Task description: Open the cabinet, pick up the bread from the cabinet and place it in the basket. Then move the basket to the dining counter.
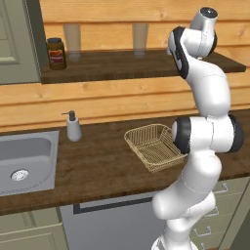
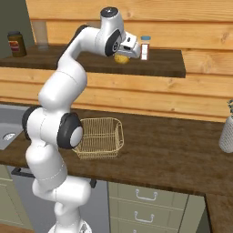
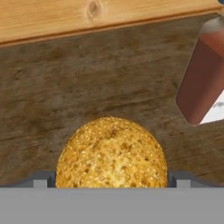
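Observation:
The bread (image 3: 112, 151), a golden seeded bun, rests on the dark wood upper shelf (image 3: 52, 96). My gripper (image 3: 112, 179) is open, with one fingertip (image 3: 43, 178) on each side of the bun and very close to it. In the right base view the bread (image 2: 120, 58) sits just below the hand, and the gripper (image 2: 125, 53) reaches it from the left. The pale-gold wire basket (image 1: 146, 129) stands empty on the lower worktop below, partly behind my arm; the basket (image 2: 98, 120) sits right of my elbow. The dining counter is out of view.
A brown-red shaker (image 3: 203, 83) stands just right of the bun, white-labelled in the right base view (image 2: 145, 48). On the shelf are a dark jar (image 1: 56, 53) and two glasses (image 1: 72, 39). A soap dispenser (image 1: 73, 127) and steel sink (image 1: 24, 163) lie left.

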